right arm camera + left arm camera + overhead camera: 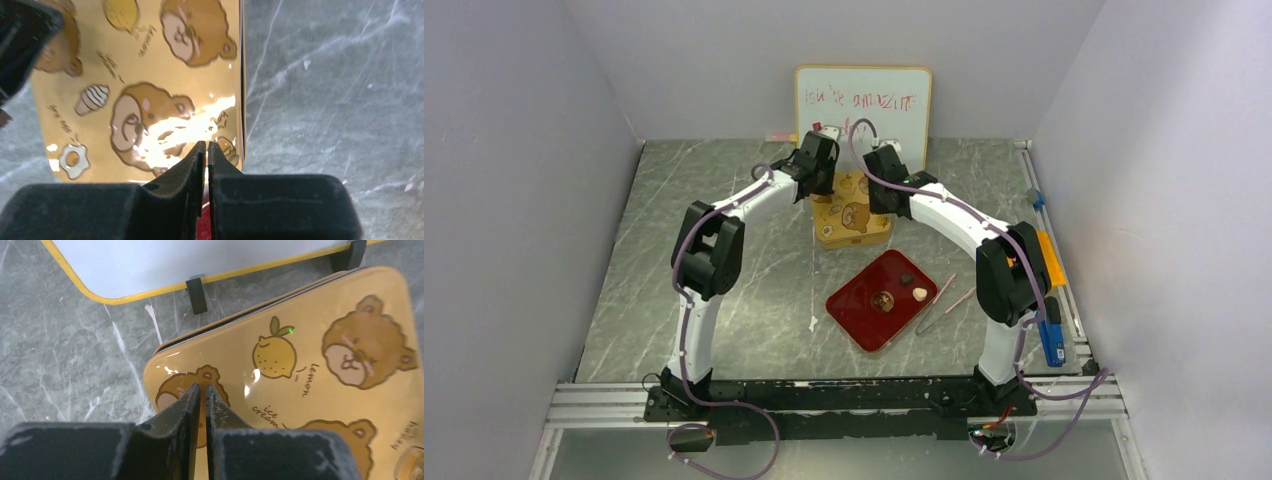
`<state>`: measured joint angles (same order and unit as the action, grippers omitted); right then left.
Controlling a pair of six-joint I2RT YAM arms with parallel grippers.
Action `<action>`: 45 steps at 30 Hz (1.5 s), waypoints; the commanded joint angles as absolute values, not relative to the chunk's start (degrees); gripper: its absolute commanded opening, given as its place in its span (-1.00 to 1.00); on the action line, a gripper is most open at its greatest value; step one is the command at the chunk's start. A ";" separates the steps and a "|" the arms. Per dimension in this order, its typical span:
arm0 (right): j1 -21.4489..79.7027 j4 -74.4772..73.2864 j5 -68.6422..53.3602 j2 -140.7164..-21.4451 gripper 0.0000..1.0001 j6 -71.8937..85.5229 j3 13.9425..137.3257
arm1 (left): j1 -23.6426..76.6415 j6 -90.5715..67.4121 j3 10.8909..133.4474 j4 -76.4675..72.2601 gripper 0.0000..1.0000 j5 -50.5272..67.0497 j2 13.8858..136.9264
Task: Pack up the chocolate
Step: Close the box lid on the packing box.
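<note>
Hovering over the lidded yellow tin [854,225], the left gripper [202,390] and right gripper [206,147] are both almost closed on nothing. The chocolate [883,300] sits on a red tray [859,318] on the tin's near side, likelier within the right arm's reach.

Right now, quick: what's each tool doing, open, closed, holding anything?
Left tool: closed but for a slit, holding nothing, over the yellow tin.
Right tool: closed but for a slit, holding nothing, over the same tin.
</note>
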<state>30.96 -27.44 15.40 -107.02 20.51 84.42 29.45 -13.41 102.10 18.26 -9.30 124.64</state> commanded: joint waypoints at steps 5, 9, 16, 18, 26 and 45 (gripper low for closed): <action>30.76 -28.59 18.64 -106.55 -0.49 19.89 91.03 | 25.96 -18.81 101.51 17.05 -0.52 -5.07 115.98; 30.30 -28.91 18.25 -106.38 -0.29 21.19 90.16 | 23.27 -22.61 95.90 13.10 -0.45 -1.92 112.15; 28.48 -26.92 16.75 -104.91 -0.15 22.88 85.48 | 18.41 -28.15 83.90 6.48 -0.39 4.57 108.20; 27.89 -26.14 15.92 -104.81 -0.14 23.05 84.53 | 17.54 -29.93 81.05 3.36 -0.38 8.28 108.62; 24.76 -22.23 10.40 -105.56 -0.11 22.99 82.44 | 16.57 -35.19 75.92 -6.02 -0.37 18.68 111.63; 22.48 -18.34 1.07 -109.39 -0.08 22.28 83.07 | 16.00 -42.81 71.33 -14.59 -0.37 24.67 114.27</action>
